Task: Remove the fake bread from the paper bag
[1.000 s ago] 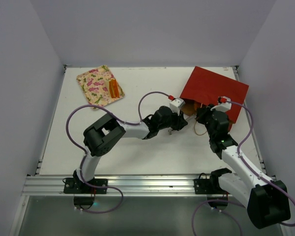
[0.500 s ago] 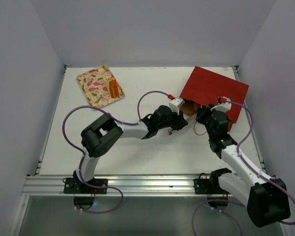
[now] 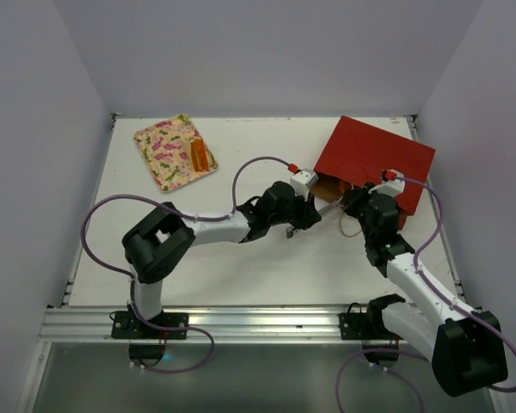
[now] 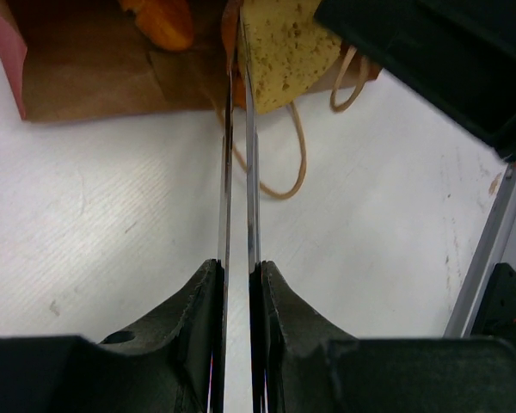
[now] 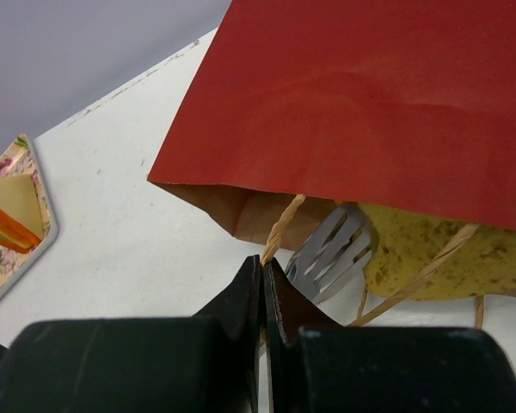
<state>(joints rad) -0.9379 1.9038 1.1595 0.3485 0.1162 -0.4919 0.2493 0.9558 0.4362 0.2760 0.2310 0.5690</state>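
The dark-red paper bag point(image 3: 374, 155) lies flat at the back right, its brown mouth facing the arms. My left gripper point(image 3: 304, 206) is shut on a pair of metal tongs point(image 4: 239, 172). Their slotted tips point(image 5: 331, 254) pinch a yellow speckled piece of fake bread point(image 4: 284, 52) at the bag's mouth. An orange bun point(image 4: 159, 19) lies further inside the bag. My right gripper point(image 5: 263, 262) is shut on the bag's cord handle point(image 5: 279, 228), just in front of the mouth.
A floral tray point(image 3: 174, 151) sits at the back left with a yellow-and-orange sandwich wedge point(image 3: 199, 155) on it. The second cord handle point(image 4: 297, 163) loops loose on the white table in front of the bag. The enclosure walls stand close behind and beside the bag.
My left arm has drawn back a little to the left, its elbow swinging left, with the tongs still at the bag's mouth. The right arm has stayed put.
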